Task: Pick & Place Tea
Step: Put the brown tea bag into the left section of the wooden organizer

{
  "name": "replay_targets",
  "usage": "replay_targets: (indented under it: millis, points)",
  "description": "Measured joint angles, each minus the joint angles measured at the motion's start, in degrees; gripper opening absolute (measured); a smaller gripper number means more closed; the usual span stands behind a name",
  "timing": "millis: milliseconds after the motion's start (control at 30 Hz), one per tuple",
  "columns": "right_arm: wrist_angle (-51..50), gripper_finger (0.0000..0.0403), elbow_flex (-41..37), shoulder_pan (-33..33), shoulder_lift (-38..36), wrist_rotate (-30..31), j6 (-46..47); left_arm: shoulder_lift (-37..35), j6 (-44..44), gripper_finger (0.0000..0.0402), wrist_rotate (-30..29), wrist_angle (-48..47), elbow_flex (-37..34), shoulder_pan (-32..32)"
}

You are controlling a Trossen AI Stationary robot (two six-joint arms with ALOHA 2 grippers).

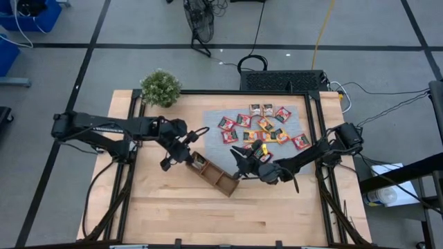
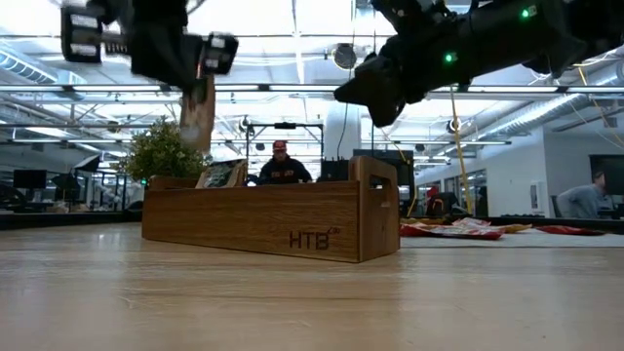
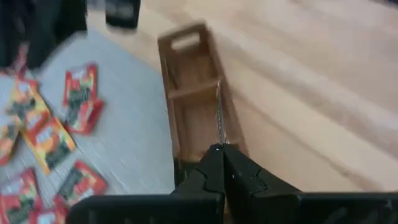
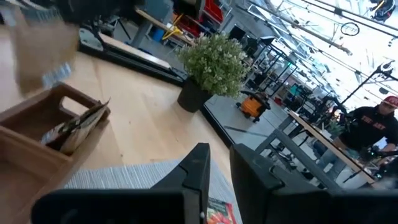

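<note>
Left gripper (image 1: 185,153): dark two-finger unit, held above the end compartment of the tray; fingers clamped on one thin tea sachet (image 3: 219,121), seen edge-on in the left wrist view and hanging straight down from the fingertips in the low view (image 2: 198,112), directly over the tray.

Right gripper (image 1: 243,164): dark two-finger unit, raised above the bench at the near edge of the mat, just past the other end of the tray; fingers (image 4: 198,168) stood a little apart with nothing between them.

Brown three-compartment wooden tray (image 1: 214,176): lay at an angle on the bench between the two grippers, directly beneath the left one; a handle slot in the end wall and the letters "HTB" on its side. One sachet (image 4: 78,127) already leaned upright in the end compartment below the left gripper.

Small flat square foil tea sachets in red, orange and dark green (image 1: 266,124): scattered loose on the mat, beyond the right gripper, some overlapping.

Grey rectangular mat (image 1: 214,131): lay flat on the bench under the loose sachets.

Light wooden bench (image 1: 173,207): carried all of the above.

Small green potted plant (image 1: 160,88): stood at a far corner of the bench, well beyond the left gripper.
</note>
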Motion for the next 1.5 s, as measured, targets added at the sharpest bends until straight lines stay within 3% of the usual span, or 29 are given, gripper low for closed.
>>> replay_targets:
  millis: [300,900,1233,1500]
  points:
    - [-0.55,0.0049,-0.04,0.00,0.07,0.05,-0.14,0.05,0.15,0.0001,6.58,12.11,-8.77,4.84]
    - [-0.92,0.0041,-0.04,0.00,0.07,0.12,-0.11,0.01,1.05,0.0002,11.75,20.68,-16.88,9.39]
    - [-1.54,0.0038,-0.04,-0.02,0.07,0.11,0.37,0.22,1.09,0.0002,13.33,27.35,-20.33,9.50]
    - [-1.54,0.0034,-0.04,-0.02,0.07,0.07,0.35,4.84,-1.09,0.0006,11.86,32.21,-20.53,9.61]
